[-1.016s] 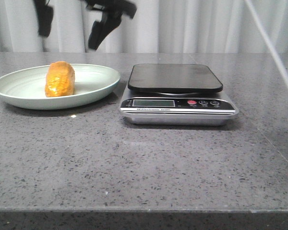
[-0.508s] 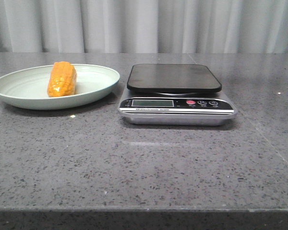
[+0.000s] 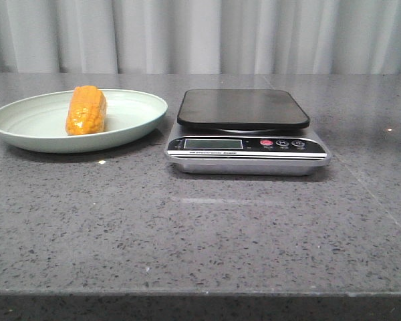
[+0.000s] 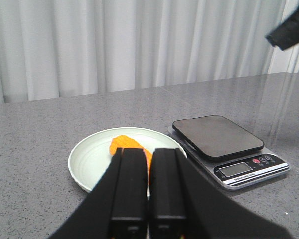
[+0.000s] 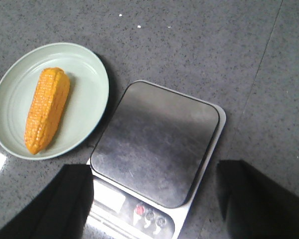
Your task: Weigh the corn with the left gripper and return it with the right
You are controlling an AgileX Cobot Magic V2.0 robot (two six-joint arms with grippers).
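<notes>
Though the left gripper (image 4: 148, 199) hides part of it in the left wrist view, the corn (image 3: 86, 110) lies in the plate (image 3: 27, 134), at nine o'clock from the scale (image 3: 244, 130). That gripper's fingers stand nearly together, empty. The right gripper (image 5: 149, 199), cut off below, gapes wide.

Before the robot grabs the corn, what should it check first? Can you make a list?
1. The stubby orange-yellow plastic corn lies in the pale green round plate: ok.
2. The black platform of the silver kitchen scale has nothing on it: ok.
3. The black left gripper points toward the corn, fingers close together: not ok, it looks shut and must open first.
4. The black right gripper is wide open, above the scale, away from the plate: ok.
5. The scale display reads zero: cannot tell, too small.
</notes>
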